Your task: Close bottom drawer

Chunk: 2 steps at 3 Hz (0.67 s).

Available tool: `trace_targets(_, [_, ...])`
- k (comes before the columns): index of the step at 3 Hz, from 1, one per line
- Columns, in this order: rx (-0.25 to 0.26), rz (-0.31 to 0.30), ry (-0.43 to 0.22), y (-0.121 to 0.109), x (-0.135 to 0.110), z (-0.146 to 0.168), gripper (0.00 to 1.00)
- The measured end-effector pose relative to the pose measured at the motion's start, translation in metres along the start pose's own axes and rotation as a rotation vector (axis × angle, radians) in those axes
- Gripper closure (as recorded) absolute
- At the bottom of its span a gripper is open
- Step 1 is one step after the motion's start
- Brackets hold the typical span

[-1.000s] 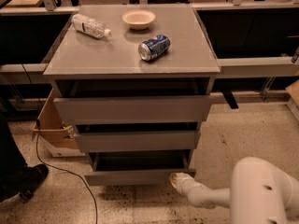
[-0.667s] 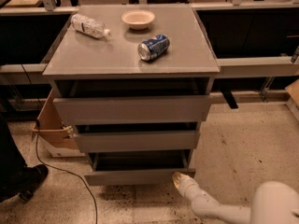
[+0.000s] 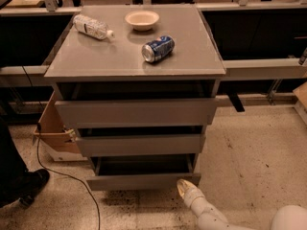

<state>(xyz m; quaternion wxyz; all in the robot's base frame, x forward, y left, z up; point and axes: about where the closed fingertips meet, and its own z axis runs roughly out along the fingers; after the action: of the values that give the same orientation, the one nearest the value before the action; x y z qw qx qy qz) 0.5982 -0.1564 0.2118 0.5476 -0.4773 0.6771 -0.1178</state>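
Note:
The grey cabinet has three handleless drawers, all pulled out a little. The bottom drawer (image 3: 143, 180) is the narrowest, with a short flat front panel and a dark open box behind it. My gripper (image 3: 185, 189) is at the end of the white arm coming from the lower right. It sits just in front of the right end of the bottom drawer's front panel, close to the floor. Whether it touches the panel is not clear.
On the cabinet top (image 3: 96, 56) lie a plastic bottle (image 3: 92, 27), a white bowl (image 3: 142, 19) and a blue can (image 3: 158, 48) on its side. A cardboard box (image 3: 53, 128) and a black cable (image 3: 57, 172) are at the left. A dark shoe (image 3: 26, 186) is at the lower left.
The arm behind the gripper has dropped lower in view, and the gripper has turned a little. The gripper stays at the right end of the bottom drawer's front. The drawers have not visibly moved.

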Motion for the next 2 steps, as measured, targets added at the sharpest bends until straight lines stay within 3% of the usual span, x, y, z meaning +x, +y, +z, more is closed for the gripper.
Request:
trace_targets(1, [0.009, 0.006, 0.011, 0.004, 0.003, -0.001, 1.0])
trace_targets(2, [0.131, 0.023, 0.046, -0.005, 0.009, 0.016, 1.0])
